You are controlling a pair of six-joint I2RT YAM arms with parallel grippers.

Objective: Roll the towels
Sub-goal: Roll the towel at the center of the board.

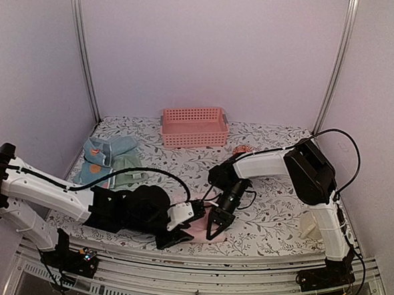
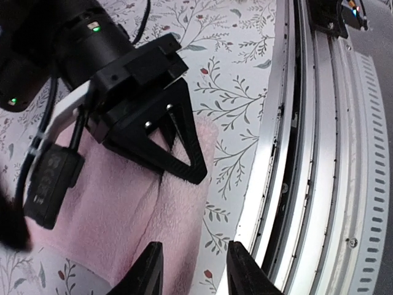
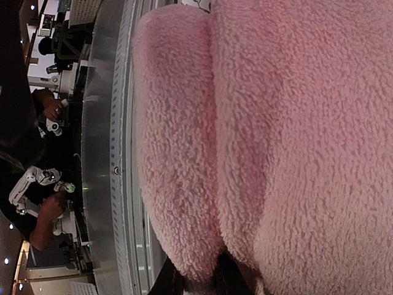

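White, leaf-printed cloth covers the table (image 1: 266,212). In the overhead view a pink slatted basket (image 1: 193,127) stands at 12 o'clock, well apart from the work. The other towels (image 1: 109,159) - blues and a sage green - lie heaped at about 9 o'clock, with neither arm on them.

Item in hand: the pink towel (image 2: 123,209). It lies at 6 o'clock, just beside the metal rail (image 2: 307,153) of the near edge and between the two claws. Its near margin is turned over into a soft ridge. The long axis of that ridge runs 9 to 3 overhead, parallel to the rail, so in my judgement any rolling must travel toward 12 o'clock, across that axis.

The right gripper (image 2: 184,166) stands tips-down on the ridge. Its fingers appear drawn together on a pinch of pink pile, and the right wrist view is filled with bunched fleece right up to them.

The left gripper (image 2: 193,270) is released, fingers spread and holding nothing. It sits at the 9 o'clock end of the towel, with the folded margin lying in line with its gap.

The right claw is the one in contact. The left is close enough to catch the opposite end.

Markings: no brand, label or legible writing is found in any view - only small green lamps on the right wrist.
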